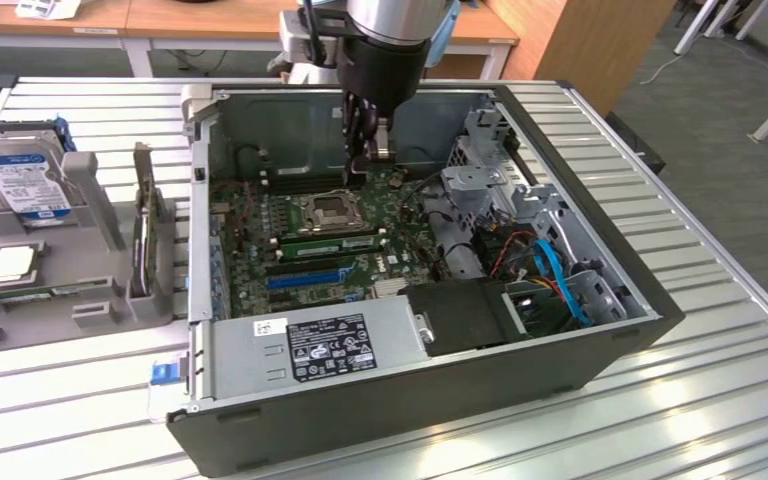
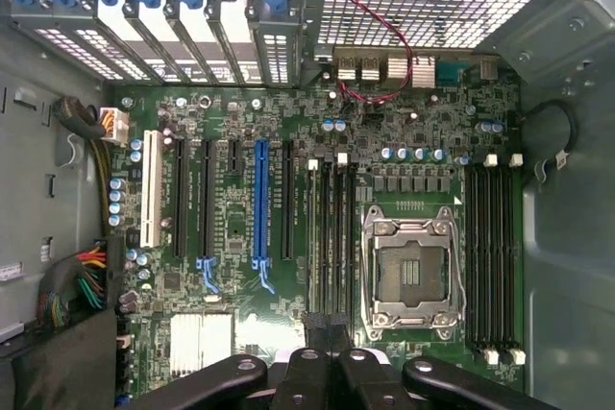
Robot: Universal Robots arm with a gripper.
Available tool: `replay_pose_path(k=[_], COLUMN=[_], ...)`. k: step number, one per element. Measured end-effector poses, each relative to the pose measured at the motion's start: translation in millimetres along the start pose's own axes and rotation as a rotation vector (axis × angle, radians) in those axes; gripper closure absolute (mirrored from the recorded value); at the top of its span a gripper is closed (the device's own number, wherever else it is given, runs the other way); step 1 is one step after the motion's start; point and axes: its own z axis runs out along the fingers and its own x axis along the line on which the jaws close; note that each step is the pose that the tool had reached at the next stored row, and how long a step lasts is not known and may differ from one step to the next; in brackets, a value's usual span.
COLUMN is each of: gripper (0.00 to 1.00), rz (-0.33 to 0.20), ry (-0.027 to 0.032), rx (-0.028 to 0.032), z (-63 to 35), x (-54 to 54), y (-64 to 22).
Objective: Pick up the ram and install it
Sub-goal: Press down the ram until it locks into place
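While pincer (image 1: 369, 160) hangs clenched, empty, inside open PC case (image 1: 598, 300) over motherboard (image 2: 240, 285), ram (image 1: 328, 243) seated in slot beside CPU socket (image 2: 413, 271), case on slatted metal bench (image 1: 704, 400), wooden desks (image 1: 224, 20) behind, grey floor

Support: metal table (image 1: 704, 400), ribbed top w/ lengthwise slats, silver-grey.

Items directly on it:
- PC case (image 1: 398, 410), lying on its side, side panel off, open upward; takes up the table's centre. PSU (image 1: 317, 345) sits along the case's near wall.
- Grey fixture tray (image 1: 24, 290), at exterior view's left, just beside the case. Holds a hard drive (image 1: 17, 180) standing on edge, a CPU (image 1: 8, 263) lying flat, and a card (image 1: 148, 235) on edge in a slot nearest the case.
- Small blue tab (image 1: 161, 373) at the case's near-left corner; what it belongs to can't be told.
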Motion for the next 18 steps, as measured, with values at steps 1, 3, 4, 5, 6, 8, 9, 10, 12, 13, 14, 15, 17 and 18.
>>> replay_pose_path(k=[1,3,4,5,6,8,9,10,12,13,14,15,17,18], gripper=[0.90,0.90,0.90,0.90,0.90,0.90,0.90,0.90,0.90,0.90,0.90,0.90,0.90,0.90], rz=[0.007,0.026,0.036,0.097,0.164,0.198,0.207,0.217,0.238,0.247,0.258,0.269,0.291,0.303], ry=[-0.0004,-0.0017,-0.0023,-0.0063,-0.0108,-0.0129,-0.0135,-0.0142,-0.0155,-0.0162,-0.0168,-0.0175,-0.0190,-0.0198], rx=[0.0002,0.0008,0.0011,0.0031,0.0054,0.0064,0.0068,0.0071,0.0077,0.0081,0.0084,0.0087,0.0095,0.0099], z=[0.0,0.0,0.0,0.0,0.0,0.0,0.0,0.0,0.0,0.0,0.0,0.0,0.0,0.0], x=[0.0,0.0,0.0,0.0,0.0,0.0,0.0,0.0,0.0,0.0,0.0,0.0,0.0,0.0], y=[0.0,0.0,0.0,0.0,0.0,0.0,0.0,0.0,0.0,0.0,0.0,0.0,0.0,0.0])
